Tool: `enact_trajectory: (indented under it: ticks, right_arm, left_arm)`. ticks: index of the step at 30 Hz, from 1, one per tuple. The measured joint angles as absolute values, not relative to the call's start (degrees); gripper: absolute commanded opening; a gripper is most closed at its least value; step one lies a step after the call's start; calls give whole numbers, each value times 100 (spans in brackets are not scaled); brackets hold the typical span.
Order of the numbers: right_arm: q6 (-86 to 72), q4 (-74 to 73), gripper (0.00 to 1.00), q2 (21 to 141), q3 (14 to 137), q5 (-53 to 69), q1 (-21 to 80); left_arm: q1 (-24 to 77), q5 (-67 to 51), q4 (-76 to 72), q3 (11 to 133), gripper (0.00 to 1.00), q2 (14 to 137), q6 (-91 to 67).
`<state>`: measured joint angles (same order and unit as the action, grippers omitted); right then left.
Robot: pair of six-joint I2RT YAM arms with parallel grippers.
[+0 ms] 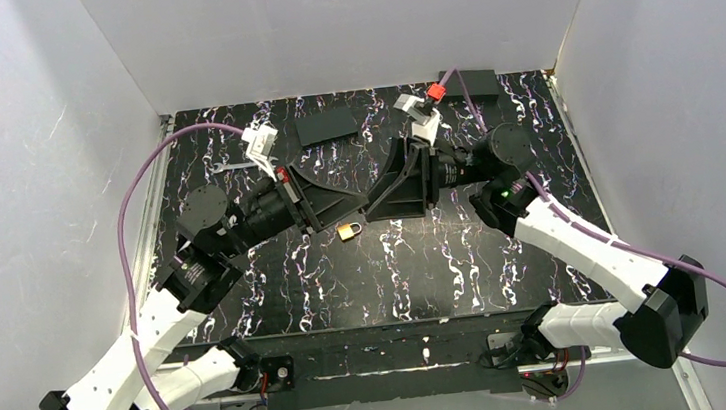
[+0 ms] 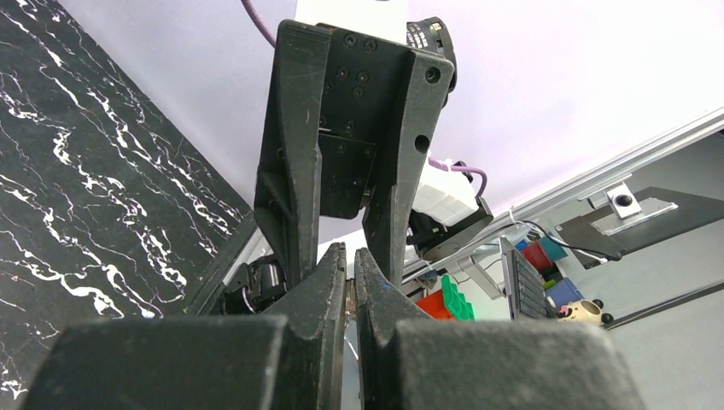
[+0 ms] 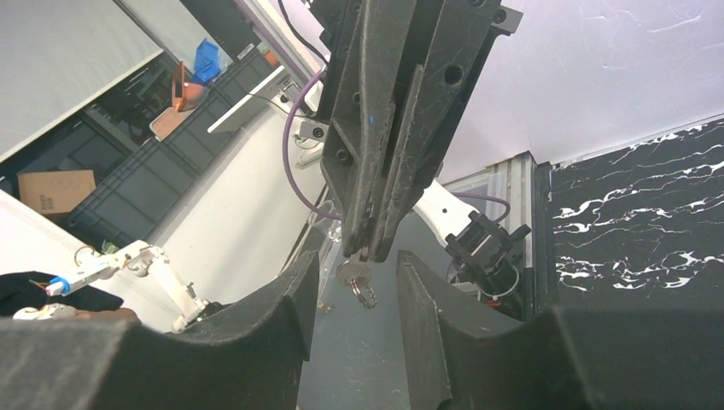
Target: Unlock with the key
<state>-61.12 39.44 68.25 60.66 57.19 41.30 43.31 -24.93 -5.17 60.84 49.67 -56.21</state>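
Pinching key (image 3: 353, 273) in shut left jaws, flanking it with parted right jaws, high above padlock (image 1: 348, 229) on surface (image 1: 397, 282)

Black white-veined table (image 1: 446, 277), brass padlock (image 1: 348, 230), pale grey walls (image 1: 32, 146)

Bright, even light, faint shadows; wrist views blurred up close.

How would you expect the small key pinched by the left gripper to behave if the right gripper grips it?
The key looks like thin, stiff metal, so probably rigid but slippery. Only its end shows beyond the left gripper, so it may twist. Its loose ring will likely swing.
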Motion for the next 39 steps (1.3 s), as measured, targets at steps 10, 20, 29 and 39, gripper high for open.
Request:
enact_trajectory:
  ticks: [10, 20, 29, 39]
  right_arm:
    - [-5966, 3723, 28, 6921, 6134, 5586, 4246]
    - [-5892, 3538, 1, 6921, 6143, 5400, 4248]
    - [-5527, 2541, 1, 6897, 6152, 4810, 4250]
    - [-5334, 373, 1, 6847, 6525, 3092, 4252]
  left_arm:
    - [4329, -2543, -692, 6088, 0, 5118, -5616]
    - [4305, -2440, -639, 6086, 9, 5081, -5457]
    - [4298, -1833, 128, 6156, 79, 4871, -4877]
    - [4296, -974, 906, 5999, 79, 4191, -3876]
